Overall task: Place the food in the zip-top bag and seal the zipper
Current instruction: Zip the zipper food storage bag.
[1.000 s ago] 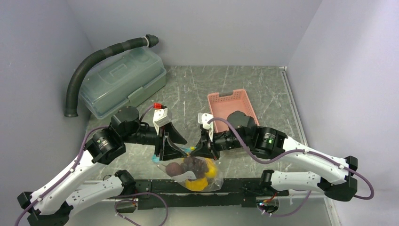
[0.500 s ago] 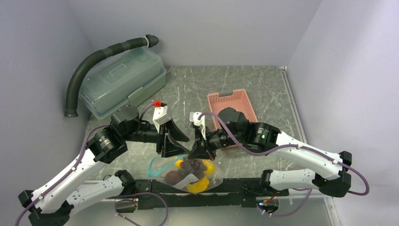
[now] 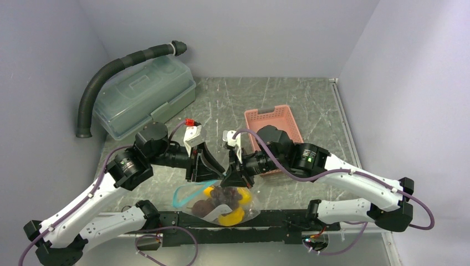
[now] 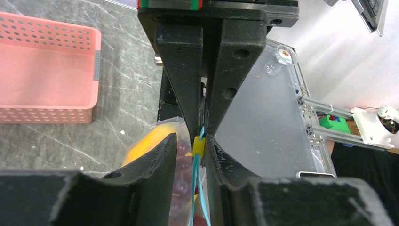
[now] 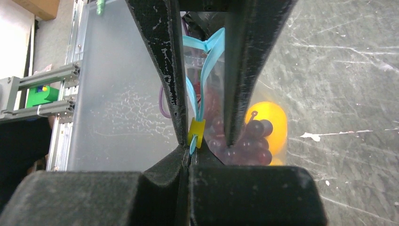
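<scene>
The clear zip-top bag hangs from my right gripper at the table's front edge. It holds the purple grape bunch, yellow pieces and a reddish round fruit. Its teal zipper loops out slack on the left. My right gripper is shut on the zipper's end, right beside the yellow slider. My left gripper is slightly open and straddles the zipper and slider, tip to tip with the right gripper. In the top view the left gripper is above the bag.
A pink perforated basket stands behind the right arm and shows in the left wrist view. A translucent green-grey lidded box and a black ribbed hose sit at the back left. Walls enclose the table.
My left gripper has closed partway, beside the right gripper. The right gripper shifted a little left. The zipper now hangs in a slack loop on the left.
</scene>
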Robot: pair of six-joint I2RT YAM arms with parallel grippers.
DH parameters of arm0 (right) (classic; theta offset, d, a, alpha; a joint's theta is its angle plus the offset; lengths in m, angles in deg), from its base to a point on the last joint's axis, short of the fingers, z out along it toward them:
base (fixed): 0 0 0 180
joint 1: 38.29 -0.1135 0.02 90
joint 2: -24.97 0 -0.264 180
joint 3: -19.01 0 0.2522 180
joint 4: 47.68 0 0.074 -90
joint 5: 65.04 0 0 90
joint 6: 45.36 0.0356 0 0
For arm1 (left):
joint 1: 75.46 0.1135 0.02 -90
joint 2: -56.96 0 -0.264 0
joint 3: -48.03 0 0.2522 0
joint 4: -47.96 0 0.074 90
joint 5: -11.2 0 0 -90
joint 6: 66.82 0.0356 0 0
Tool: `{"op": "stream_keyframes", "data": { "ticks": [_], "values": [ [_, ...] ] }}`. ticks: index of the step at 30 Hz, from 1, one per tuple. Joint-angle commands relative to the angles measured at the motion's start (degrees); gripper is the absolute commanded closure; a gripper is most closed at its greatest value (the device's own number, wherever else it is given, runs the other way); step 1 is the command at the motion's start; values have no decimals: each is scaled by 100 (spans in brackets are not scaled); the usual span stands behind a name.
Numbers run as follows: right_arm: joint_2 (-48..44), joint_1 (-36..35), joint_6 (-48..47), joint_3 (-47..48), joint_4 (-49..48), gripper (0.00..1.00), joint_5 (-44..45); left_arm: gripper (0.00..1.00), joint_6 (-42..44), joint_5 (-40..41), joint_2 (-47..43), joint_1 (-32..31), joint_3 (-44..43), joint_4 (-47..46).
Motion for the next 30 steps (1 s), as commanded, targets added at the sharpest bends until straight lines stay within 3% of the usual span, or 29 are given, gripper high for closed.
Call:
{"op": "stream_keyframes", "data": {
  "ticks": [1,10,30],
  "values": [
    [-81,5,117,292,-361,100,-67,70,28,-156,-44,-5,-99,-100],
    [-122,4,152,251,-398,100,116,100,78,-204,-31,-8,-112,35],
    [-686,10,201,253,-387,100,789,100,146,-60,-132,-9,-51,255]
  ]
}}
